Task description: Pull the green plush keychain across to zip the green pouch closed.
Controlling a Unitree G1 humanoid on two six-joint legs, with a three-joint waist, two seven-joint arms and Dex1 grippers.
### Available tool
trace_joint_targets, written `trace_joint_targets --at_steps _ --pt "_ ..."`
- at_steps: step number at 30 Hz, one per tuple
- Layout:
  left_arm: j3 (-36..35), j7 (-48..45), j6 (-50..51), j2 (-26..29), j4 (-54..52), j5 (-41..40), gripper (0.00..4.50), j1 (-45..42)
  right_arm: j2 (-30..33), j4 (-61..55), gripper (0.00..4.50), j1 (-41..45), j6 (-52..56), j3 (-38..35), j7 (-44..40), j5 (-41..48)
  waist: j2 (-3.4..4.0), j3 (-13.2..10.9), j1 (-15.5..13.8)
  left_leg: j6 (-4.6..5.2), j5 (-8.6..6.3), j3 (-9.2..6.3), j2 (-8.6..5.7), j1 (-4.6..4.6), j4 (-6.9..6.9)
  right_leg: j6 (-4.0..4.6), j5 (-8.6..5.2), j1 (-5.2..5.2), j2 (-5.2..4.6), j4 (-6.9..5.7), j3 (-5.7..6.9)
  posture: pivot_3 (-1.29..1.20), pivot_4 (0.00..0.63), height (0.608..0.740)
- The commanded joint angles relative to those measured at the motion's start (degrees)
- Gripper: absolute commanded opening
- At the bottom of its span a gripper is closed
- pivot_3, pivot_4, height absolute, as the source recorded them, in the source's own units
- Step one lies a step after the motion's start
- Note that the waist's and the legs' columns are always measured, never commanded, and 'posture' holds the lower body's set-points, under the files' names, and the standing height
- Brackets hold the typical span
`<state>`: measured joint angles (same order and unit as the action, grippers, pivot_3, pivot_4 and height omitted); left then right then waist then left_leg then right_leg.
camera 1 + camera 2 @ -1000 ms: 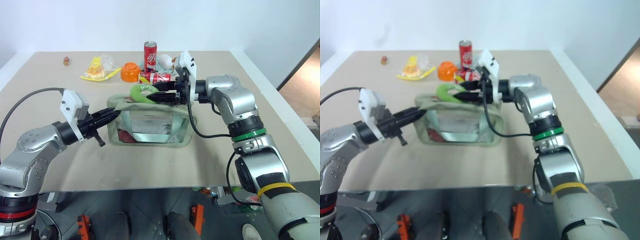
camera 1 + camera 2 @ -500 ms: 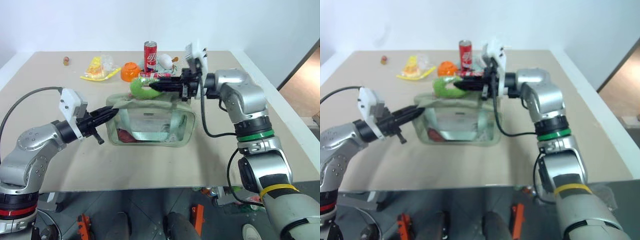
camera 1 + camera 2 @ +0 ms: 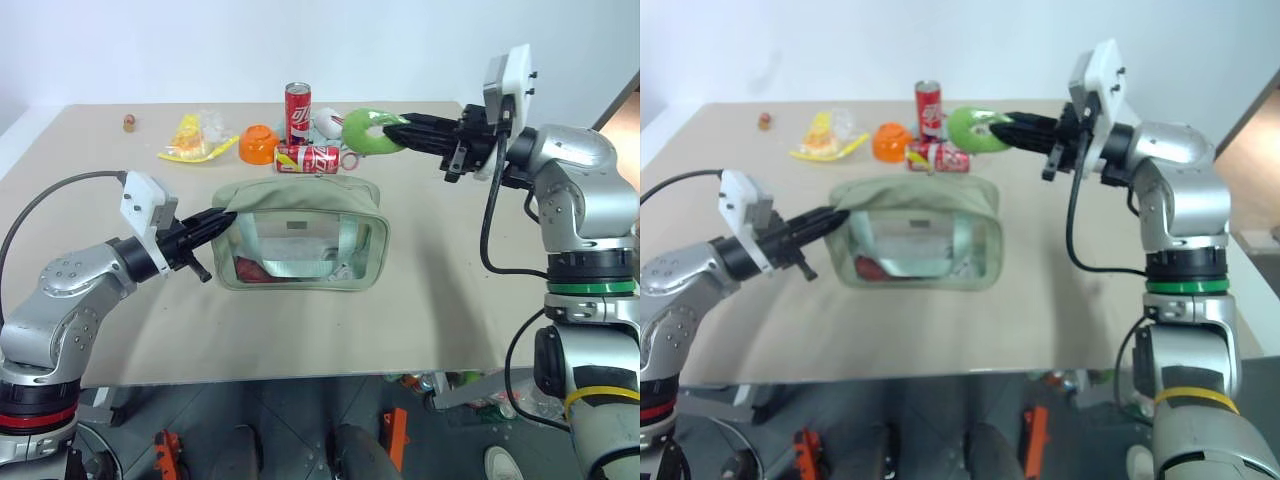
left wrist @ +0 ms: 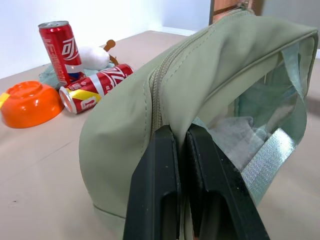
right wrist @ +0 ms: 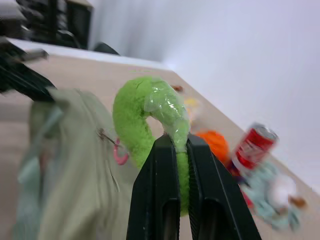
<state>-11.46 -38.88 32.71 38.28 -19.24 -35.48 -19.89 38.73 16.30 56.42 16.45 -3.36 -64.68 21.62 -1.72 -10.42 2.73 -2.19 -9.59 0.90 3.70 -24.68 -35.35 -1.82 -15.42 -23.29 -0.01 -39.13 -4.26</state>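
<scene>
Since a second ago the right gripper (image 3: 400,130) has swung away from above the pouch toward the robot's right and upward, carrying the green plush keychain (image 3: 368,131) with it; the fuzzy lime-green curved blob, which earlier lay over the pouch's top at its far edge, now hangs in the air at about 1 o'clock from the pouch, near the cans. The keychain sits at the very tips of the right gripper's two black fingers (image 5: 159,195), which are pressed together on one end of it, while the rest of the plush curls out beyond the fingertips. A small pink clip (image 5: 120,156) dangles below the plush.

The green pouch (image 3: 300,235), a boxy sage-green fabric bag with clear plastic window sides, rests on the beige table (image 3: 430,300), and its zip seam along the top looks drawn together. At the pouch's 9 o'clock end, the left gripper (image 3: 222,219) has its fingers (image 4: 210,185) narrowed onto a fold of the green fabric, pinching it.

At 12 o'clock from the pouch stand an upright red soda can (image 3: 298,103) and a lying red soda can (image 3: 307,157), with an orange plastic bowl (image 3: 260,144) just beside them at 11 o'clock.
</scene>
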Motion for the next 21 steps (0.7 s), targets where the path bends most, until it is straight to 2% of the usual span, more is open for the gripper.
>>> trace_joint_targets --at_steps 1,3,7,11,14,21 --pt "-0.89 0.71 1.22 0.77 -1.00 0.12 0.00 0.69 4.65 2.52 0.06 -1.08 -4.85 -3.99 1.78 -2.49 0.00 0.00 -0.04 0.00 0.00 0.00 0.00 0.00 0.00 0.00 0.00 0.00 0.00 0.00 0.01 0.00 0.150 0.740" --pt "-1.08 1.08 1.42 0.70 -1.51 0.13 0.00 0.85 6.65 3.69 0.06 -2.79 -7.60 -3.87 2.56 -4.47 -0.01 0.00 -0.17 0.00 0.00 0.01 -0.01 -0.01 -0.02 -0.01 0.00 0.02 -0.03 0.00 0.00 0.00 0.150 0.740" --pt "-1.67 4.47 1.90 -1.16 -4.23 0.00 0.00 1.38 9.88 2.14 0.06 -8.89 -7.49 -4.99 11.59 -9.95 -0.02 0.01 -0.16 -0.01 -0.01 0.07 -0.10 -0.04 -0.02 -0.10 -0.05 0.05 -0.16 0.05 -0.03 0.00 0.150 0.740" --pt "-1.41 8.77 2.07 -3.46 -6.56 0.66 0.00 1.88 6.04 -16.80 0.06 -22.73 1.99 -1.50 19.51 -12.61 0.02 0.03 -0.23 0.00 -0.01 0.04 -0.12 -0.05 0.02 -0.12 -0.07 0.01 -0.16 0.02 -0.05 0.00 0.150 0.740" --pt "-0.65 11.35 2.59 -5.09 -7.86 0.87 0.00 1.60 1.48 -23.45 0.06 -29.59 4.95 1.95 24.62 -15.04 0.02 0.03 -0.01 -0.08 -0.02 0.00 -0.07 -0.02 0.02 -0.17 -0.10 0.00 -0.07 -0.02 -0.07 0.00 0.150 0.740" --pt "0.01 13.21 3.65 -6.57 -8.27 1.30 0.00 1.26 -5.60 -16.16 0.06 -33.94 -2.90 9.30 31.92 -23.29 -0.02 0.05 0.00 -0.07 0.29 0.10 -0.11 0.09 -0.08 -0.59 0.15 0.10 -0.09 0.04 -0.15 0.00 0.150 0.740"
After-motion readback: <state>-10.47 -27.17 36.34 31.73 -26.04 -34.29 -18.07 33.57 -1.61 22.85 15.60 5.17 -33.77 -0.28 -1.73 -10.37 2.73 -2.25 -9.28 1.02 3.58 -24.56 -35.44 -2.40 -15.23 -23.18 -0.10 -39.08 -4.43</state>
